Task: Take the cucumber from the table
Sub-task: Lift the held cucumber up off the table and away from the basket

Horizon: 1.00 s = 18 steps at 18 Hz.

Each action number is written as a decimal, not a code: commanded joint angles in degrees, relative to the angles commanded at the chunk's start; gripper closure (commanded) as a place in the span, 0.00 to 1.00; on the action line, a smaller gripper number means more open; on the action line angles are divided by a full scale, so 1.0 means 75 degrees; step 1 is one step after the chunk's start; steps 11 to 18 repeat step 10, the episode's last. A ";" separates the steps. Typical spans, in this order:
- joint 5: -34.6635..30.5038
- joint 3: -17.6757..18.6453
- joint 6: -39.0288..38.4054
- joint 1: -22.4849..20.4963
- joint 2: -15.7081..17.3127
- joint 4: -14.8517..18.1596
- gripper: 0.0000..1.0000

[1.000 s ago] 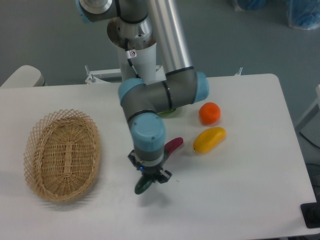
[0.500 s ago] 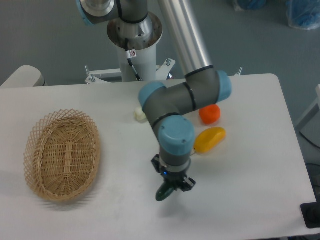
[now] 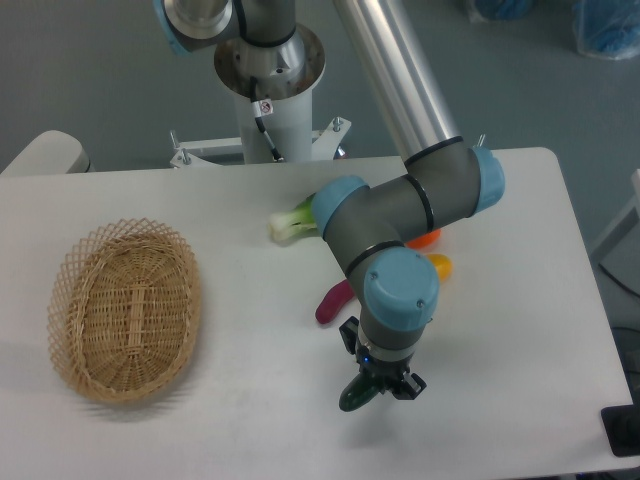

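The cucumber (image 3: 357, 396) is dark green and glossy; only its lower end shows, sticking out down-left from under my gripper (image 3: 383, 383). The gripper is shut on the cucumber, at the front middle of the white table (image 3: 520, 400). Most of the cucumber is hidden by the wrist, but it is held clear of the tabletop.
A wicker basket (image 3: 124, 309) lies at the left. A magenta eggplant (image 3: 332, 302) sits just left of the arm, and a bok choy (image 3: 291, 222) lies behind it. An orange fruit (image 3: 428, 239) and a yellow one (image 3: 440, 265) peek out from behind the forearm.
The arm has swung right and toward the front edge, carrying the cucumber with it. The eggplant and bok choy, covered earlier, now show.
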State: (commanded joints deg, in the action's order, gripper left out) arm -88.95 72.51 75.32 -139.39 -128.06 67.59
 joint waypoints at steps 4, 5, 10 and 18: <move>-0.0058 0.0070 0.0000 0.0023 0.0011 -0.0082 0.92; -0.0059 0.0093 0.0000 0.0023 0.0012 -0.0094 0.92; -0.0059 0.0105 0.0000 0.0023 0.0012 -0.0094 0.92; -0.0059 0.0105 0.0000 0.0023 0.0012 -0.0094 0.92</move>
